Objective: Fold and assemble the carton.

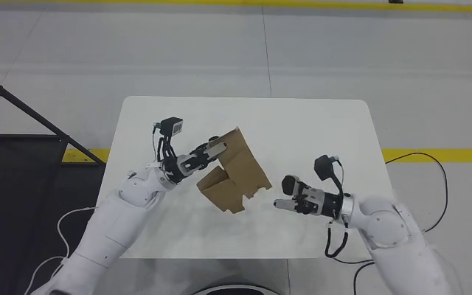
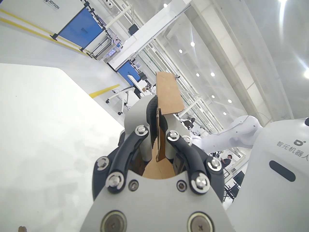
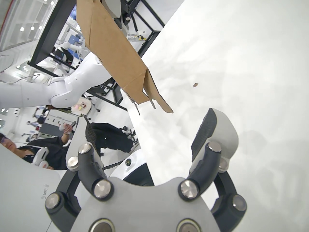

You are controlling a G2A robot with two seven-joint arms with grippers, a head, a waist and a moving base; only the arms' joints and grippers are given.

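white table (image 1: 317,133) | brown carton (image 1: 236,173) half-folded, flaps loose | left claw (image 1: 214,146) clamps it | right claw (image 1: 285,193) apart

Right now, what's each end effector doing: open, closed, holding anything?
Left end effector: closed on an edge of the carton.
Right end effector: open, holding nothing, apart from the carton.

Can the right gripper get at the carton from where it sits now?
Probably yes. The right gripper is open and faces the carton, with nothing between them. The left gripper is shut on the carton's far edge, leaving the near flaps free.
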